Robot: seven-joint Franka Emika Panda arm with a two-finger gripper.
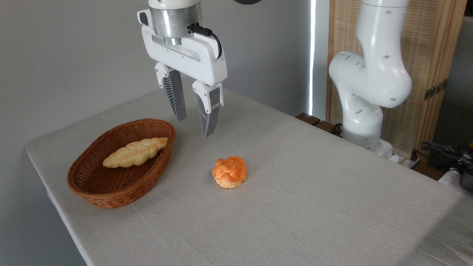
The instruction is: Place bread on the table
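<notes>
The bread (135, 152), a long pale golden braided loaf, lies inside a brown wicker basket (111, 192) at the left of the table (314, 199), which is covered in light grey-beige cloth. My gripper (193, 128) hangs open above the cloth, just right of the basket's far end and above the loaf's level. Nothing is between its fingers. It touches neither the loaf nor the basket.
A small round orange knotted bun (229, 171) sits on the cloth right of the basket, below and in front of the gripper. The arm's white base (366, 111) stands at the table's far right edge. Cables (443, 151) lie beyond it.
</notes>
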